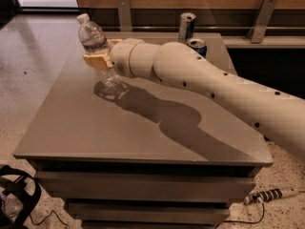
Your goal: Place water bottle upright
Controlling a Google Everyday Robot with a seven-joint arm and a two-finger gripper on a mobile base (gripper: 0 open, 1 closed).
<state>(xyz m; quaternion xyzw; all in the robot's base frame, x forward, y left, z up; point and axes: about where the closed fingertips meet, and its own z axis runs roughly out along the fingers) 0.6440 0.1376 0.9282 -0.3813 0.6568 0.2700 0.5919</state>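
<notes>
The water bottle [93, 38] is a clear ribbed plastic bottle with a white cap and a coloured label band. It stands nearly upright, leaning slightly left, at the far left part of the grey table [95, 128]. Its base rests on or just above the table top. My gripper [97, 62] reaches in from the right on a thick white arm. Its tan fingers [94, 60] are shut on the bottle's lower middle, below the label.
A slim silver-blue can [187, 26] stands at the table's far edge. A blue drink can [196, 46] sits just in front of it, partly behind my arm. A wooden wall with metal brackets runs behind. Cables lie on the floor at both lower corners.
</notes>
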